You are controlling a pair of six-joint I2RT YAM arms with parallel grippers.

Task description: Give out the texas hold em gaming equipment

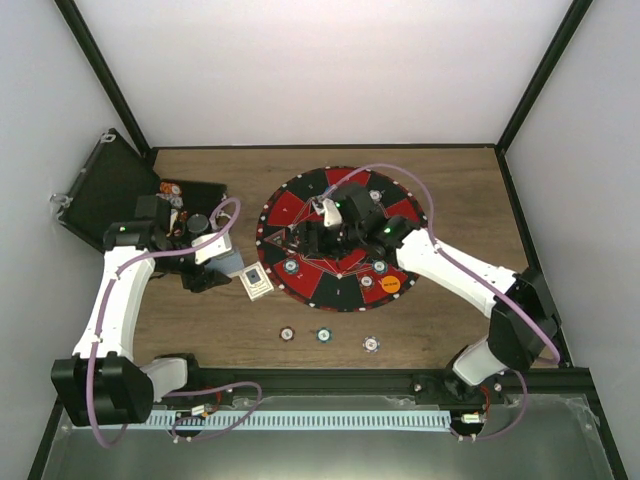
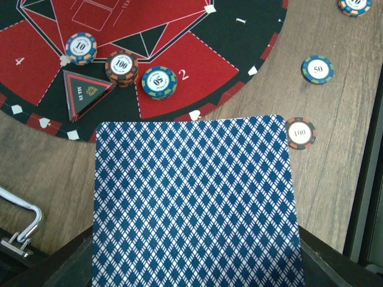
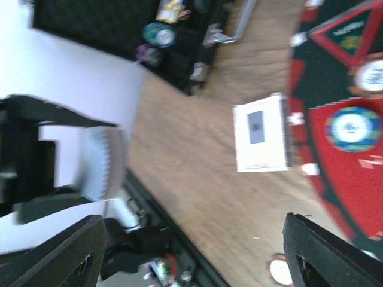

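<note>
Three chips (image 2: 122, 66) marked 10, 100, 50 lie on the mat (image 2: 200, 57); left fingers (image 2: 341, 272) pinch a deck of cards, right fingers (image 3: 60, 257) gape.

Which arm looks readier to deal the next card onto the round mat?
Left. The left gripper holds a blue-backed deck of cards near the mat; the right gripper is open and empty.

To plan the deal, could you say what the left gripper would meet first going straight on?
Probably the mat's rim, reached by the deck of cards the left gripper holds; the 50 chip lies just beyond. Depth is unclear.
</note>
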